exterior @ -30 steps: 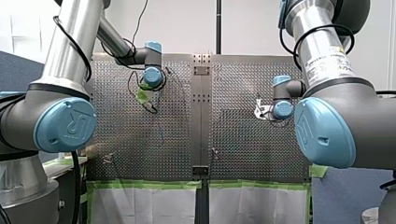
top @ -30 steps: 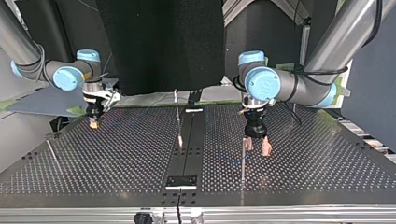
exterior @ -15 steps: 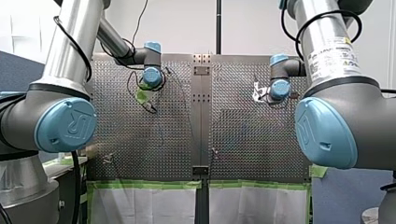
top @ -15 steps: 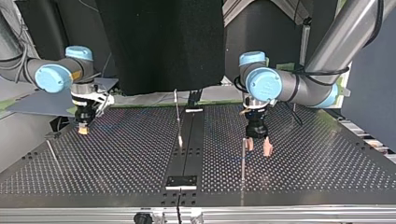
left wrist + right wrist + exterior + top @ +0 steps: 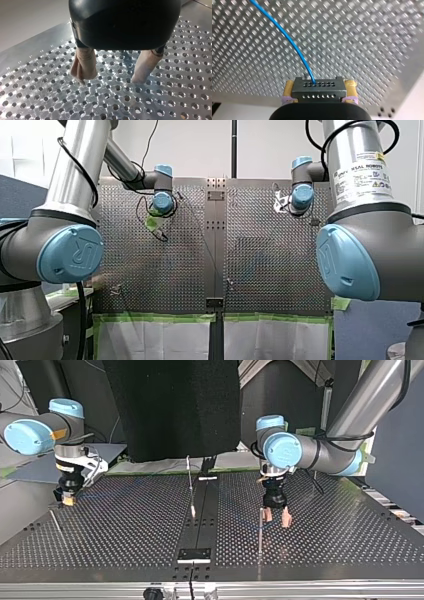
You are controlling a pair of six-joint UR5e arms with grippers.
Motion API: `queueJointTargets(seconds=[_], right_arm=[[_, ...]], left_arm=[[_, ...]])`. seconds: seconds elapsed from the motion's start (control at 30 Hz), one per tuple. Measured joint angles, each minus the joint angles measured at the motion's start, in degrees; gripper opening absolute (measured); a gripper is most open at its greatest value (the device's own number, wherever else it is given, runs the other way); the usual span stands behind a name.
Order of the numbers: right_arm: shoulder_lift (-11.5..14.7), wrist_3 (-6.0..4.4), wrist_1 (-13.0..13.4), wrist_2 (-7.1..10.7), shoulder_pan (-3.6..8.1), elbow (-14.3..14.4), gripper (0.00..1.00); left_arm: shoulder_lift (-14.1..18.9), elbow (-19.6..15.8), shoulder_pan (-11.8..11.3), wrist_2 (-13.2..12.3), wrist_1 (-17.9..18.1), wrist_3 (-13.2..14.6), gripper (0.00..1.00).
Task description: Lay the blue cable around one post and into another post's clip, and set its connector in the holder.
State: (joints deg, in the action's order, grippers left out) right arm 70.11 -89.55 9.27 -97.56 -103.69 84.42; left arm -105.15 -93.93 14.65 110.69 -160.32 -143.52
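From across the table, my right arm's gripper (image 5: pixel 66 501) hangs low over the perforated metal table (image 5: pixel 125 530), near its edge at the top view's left. Its wrist camera shows the yellow pads (image 5: pixel 288 90) pressed against either side of a dark grey rectangular connector (image 5: pixel 318 90) with two rows of small holes. The thin blue cable (image 5: pixel 291 42) leaves the upper row and curves away ahead of the gripper until the picture cuts it off. Across the table the cable is too thin to trace, so where its far end lies cannot be told. My left arm's gripper (image 5: pixel 110 81) stands on the other side of the dark centre strip (image 5: pixel 200 525). Its two beige-wrapped fingers (image 5: pixel 83 63) are spread wide with only bare perforated plate between them, the tips close above the surface; whether they touch it cannot be told. A thin upright metal post (image 5: pixel 260 532) stands just beside that gripper, on its strip side. A second slim post (image 5: pixel 190 482) leans near the strip, and a third thin rod (image 5: pixel 54 521) lies or leans near my right arm's gripper, too small to read. No clip can be made out on any of them. A small dark plate (image 5: pixel 195 554) sits on the strip; its form is unclear. In the front view both grippers are mostly hidden behind their blue-capped wrists.
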Motion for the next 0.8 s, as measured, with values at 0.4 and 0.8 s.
queueJointTargets(seconds=[0.4,0.8], right_arm=[[3.6,0.84,2.0,-0.55,2.32,2.7,0.22],[0.5,0.7,6.8,5.45,5.33,2.8,0.22]], left_arm=[[0.0,0.0,0.2,-0.2,-0.2,0.0,1.0],[0.0,0.0,0.4,-0.7,-0.2,0.0,1.0]])
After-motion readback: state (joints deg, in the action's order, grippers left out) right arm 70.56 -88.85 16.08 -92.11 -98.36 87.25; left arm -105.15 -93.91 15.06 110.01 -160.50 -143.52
